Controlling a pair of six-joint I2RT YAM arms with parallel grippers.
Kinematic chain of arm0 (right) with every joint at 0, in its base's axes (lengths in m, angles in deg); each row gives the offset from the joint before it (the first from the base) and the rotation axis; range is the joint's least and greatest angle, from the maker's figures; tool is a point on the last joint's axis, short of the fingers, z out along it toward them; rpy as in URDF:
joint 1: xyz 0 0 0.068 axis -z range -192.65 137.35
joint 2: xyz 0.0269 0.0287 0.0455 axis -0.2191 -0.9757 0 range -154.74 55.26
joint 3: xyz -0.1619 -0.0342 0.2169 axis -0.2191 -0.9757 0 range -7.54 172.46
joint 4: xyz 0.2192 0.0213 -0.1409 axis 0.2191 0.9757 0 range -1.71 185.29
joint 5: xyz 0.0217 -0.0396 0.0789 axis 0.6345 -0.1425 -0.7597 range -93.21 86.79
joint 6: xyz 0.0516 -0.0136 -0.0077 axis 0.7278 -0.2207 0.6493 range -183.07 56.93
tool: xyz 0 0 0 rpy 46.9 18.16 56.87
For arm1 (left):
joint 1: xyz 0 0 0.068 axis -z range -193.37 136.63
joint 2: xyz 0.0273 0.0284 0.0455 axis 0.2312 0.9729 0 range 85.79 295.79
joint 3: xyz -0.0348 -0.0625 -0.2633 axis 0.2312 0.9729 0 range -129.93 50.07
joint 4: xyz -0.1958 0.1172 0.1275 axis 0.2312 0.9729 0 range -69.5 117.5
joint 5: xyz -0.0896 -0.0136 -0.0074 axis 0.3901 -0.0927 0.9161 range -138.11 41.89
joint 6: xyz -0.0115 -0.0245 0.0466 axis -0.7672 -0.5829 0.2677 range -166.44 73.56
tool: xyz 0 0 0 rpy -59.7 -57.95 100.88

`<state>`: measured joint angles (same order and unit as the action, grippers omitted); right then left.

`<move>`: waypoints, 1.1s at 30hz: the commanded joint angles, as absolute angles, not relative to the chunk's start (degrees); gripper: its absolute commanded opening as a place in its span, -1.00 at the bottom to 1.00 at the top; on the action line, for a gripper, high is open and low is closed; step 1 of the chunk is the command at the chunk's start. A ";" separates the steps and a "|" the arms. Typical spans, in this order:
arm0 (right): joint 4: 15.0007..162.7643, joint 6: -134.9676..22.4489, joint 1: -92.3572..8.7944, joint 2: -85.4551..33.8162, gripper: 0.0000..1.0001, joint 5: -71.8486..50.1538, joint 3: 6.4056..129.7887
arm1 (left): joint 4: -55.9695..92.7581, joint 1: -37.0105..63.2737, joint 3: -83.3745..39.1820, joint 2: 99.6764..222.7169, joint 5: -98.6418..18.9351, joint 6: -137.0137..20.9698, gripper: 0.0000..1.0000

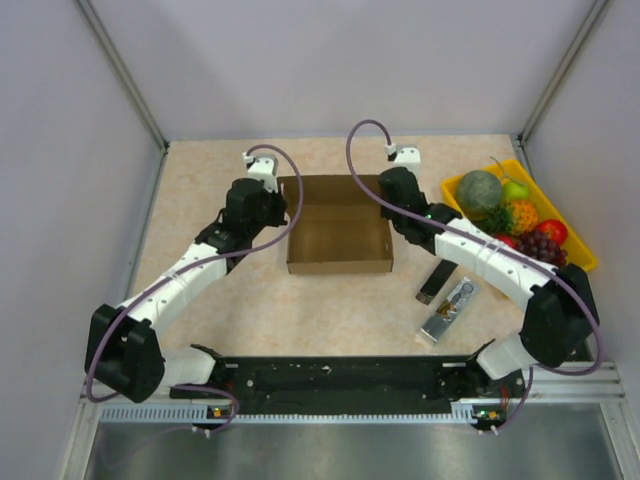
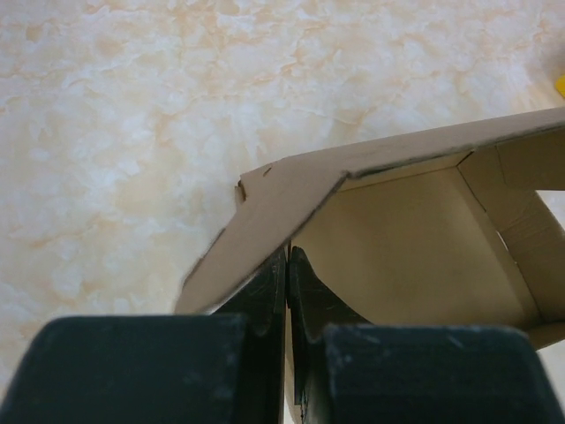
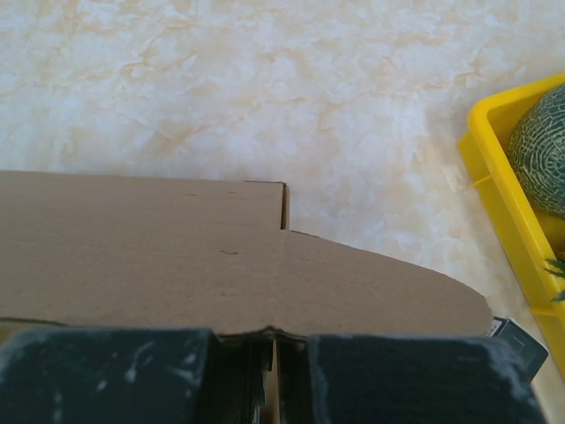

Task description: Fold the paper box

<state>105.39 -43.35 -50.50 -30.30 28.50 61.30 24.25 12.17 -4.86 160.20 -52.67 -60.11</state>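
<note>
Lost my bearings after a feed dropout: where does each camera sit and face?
Top external: above, behind the bases, looking down; both arms flank the paper box.
Left wrist: along the left jaws, shut on a box wall.
Right wrist: over the right jaws and box flap, toward the yellow tray.
All three share the box.

shallow brown paper box (image 1: pixel 338 238), open-topped, mid-table

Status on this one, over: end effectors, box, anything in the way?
Left end effector shut on paper box, left wall. Right end effector shut on its right wall. Box standing open-topped. Yellow fruit tray off right, clear of it.
</note>
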 commanded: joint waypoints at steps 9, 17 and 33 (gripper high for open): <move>81.73 -48.40 -57.48 -18.05 -1.00 28.61 41.17 | 10.75 18.53 12.09 150.92 -55.32 -64.10 -1.00; 66.68 -48.92 -60.11 -14.00 -1.00 32.65 27.37 | 1.08 21.26 21.67 150.74 -58.92 -65.16 -1.00; 63.30 -44.89 -61.69 -9.88 -0.85 34.68 16.37 | -7.80 22.14 32.05 150.92 -61.47 -67.27 -1.00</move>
